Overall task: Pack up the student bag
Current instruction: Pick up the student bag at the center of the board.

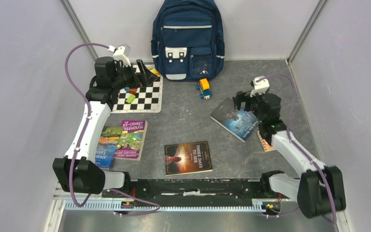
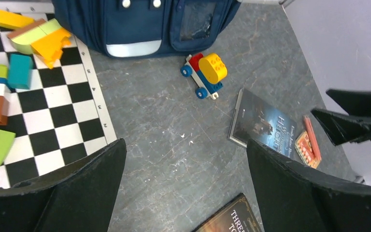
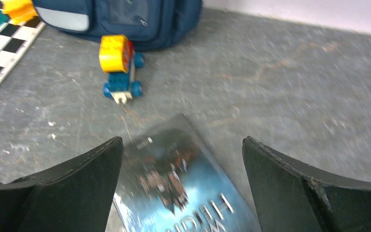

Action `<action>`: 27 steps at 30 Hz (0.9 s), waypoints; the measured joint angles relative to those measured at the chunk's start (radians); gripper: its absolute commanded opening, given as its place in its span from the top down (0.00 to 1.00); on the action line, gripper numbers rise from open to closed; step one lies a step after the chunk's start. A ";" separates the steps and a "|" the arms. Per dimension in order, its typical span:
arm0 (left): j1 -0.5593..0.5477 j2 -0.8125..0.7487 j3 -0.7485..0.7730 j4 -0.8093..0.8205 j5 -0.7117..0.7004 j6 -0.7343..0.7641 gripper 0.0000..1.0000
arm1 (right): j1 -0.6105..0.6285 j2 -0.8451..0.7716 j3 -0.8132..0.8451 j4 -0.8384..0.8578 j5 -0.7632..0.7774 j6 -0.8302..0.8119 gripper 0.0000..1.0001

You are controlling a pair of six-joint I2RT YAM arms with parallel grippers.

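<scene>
The student bag [image 1: 187,38] stands at the far wall, seemingly zipped, while the left claw [image 2: 186,147] and right claw [image 3: 181,142] hang released, the right above the blue book [image 1: 234,119], though it should probably grasp the bag next.

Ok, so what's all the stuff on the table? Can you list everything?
student bag: one, navy blue, standing at the back wall
chessboard: one, black and white, left of the bag
building blocks: several, mixed colours, on the chessboard
toy car: one, blue, yellow and red, in front of the bag
dark book: one, brown-black, front middle
purple book: one, front left
blue-green book: one, beside the purple book
blue book: one, right side
small orange pad: one, by the blue book
left gripper: one, black, open, by the chessboard
right gripper: one, black, open, over the blue book
</scene>
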 measured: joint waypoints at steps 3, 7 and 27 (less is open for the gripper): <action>-0.004 0.037 -0.008 0.014 0.018 0.000 0.00 | 0.060 0.165 0.135 0.025 -0.003 -0.015 0.02; -0.005 0.026 -0.043 0.006 -0.019 0.005 0.00 | 0.099 0.391 0.333 0.063 -0.023 -0.021 0.02; 0.023 -0.038 -0.063 -0.016 -0.138 0.025 0.00 | -0.076 1.158 1.134 0.103 -0.279 0.023 0.02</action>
